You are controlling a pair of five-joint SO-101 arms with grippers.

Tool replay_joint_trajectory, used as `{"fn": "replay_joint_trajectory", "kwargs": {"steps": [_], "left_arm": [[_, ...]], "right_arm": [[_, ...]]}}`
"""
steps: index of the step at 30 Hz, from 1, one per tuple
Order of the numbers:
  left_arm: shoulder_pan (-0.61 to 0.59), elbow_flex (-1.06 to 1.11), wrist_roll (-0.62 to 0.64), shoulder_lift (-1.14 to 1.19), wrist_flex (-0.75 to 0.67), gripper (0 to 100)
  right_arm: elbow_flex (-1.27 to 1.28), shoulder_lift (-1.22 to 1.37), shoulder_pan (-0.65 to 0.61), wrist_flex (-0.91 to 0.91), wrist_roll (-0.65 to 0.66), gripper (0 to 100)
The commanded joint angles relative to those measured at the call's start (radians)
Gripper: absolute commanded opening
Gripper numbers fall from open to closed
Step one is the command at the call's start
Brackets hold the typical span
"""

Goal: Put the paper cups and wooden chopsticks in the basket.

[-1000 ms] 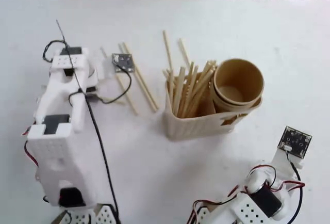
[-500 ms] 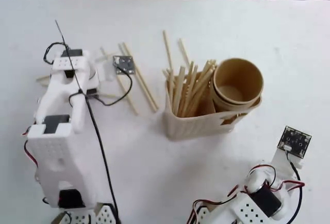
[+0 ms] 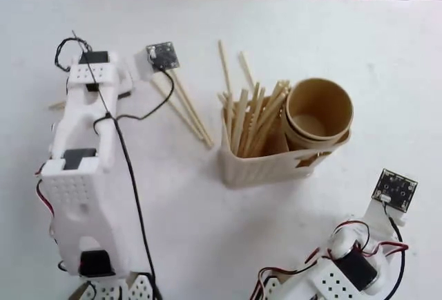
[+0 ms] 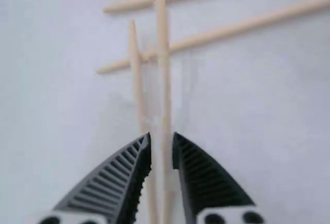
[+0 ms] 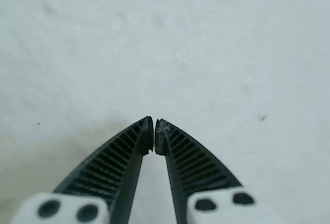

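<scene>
Two wooden chopsticks run side by side between the black fingers of my left gripper, which is partly open over them just above the white table. More chopsticks lie crosswise beyond the pair. From above, loose chopsticks lie between the left arm and the basket. The cream basket holds a bundle of chopsticks and stacked paper cups. My right gripper is shut on nothing over bare table.
The right arm sits at the near right corner, clear of the basket. Two chopsticks lie just behind the basket. A black cable trails along the left arm.
The left arm's wrist has swung toward the far side of the table. The loose chopsticks beside it have shifted. The right arm has not moved.
</scene>
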Motion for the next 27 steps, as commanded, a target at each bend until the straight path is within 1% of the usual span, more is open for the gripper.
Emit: {"fn": "replay_joint_trajectory", "kwargs": {"steps": [1, 6, 11, 13, 15, 19, 27], "left_arm": [[-0.005, -0.048, 0.017, -0.015, -0.018, 18], [-0.005, -0.055, 0.023, -0.015, -0.020, 16], [-0.005, -0.048, 0.025, -0.005, -0.080, 16], [-0.004, -0.069, 0.025, 0.030, -0.084, 19], [-0.004, -0.123, 0.026, 0.079, -0.080, 21], [-0.005, -0.278, 0.075, 0.208, -0.051, 21], [-0.002, -0.689, 0.081, 0.490, 0.169, 21]], "right_arm": [[0.009, -0.008, 0.008, -0.010, -0.003, 1.9], [0.009, -0.008, 0.008, -0.010, -0.003, 1.9], [0.009, -0.008, 0.008, -0.010, -0.003, 1.9], [0.009, -0.008, 0.008, -0.010, -0.003, 1.9], [0.009, -0.008, 0.008, -0.010, -0.003, 1.9], [0.009, -0.008, 0.008, -0.010, -0.003, 1.9], [0.009, -0.008, 0.008, -0.010, -0.003, 1.9]]}}
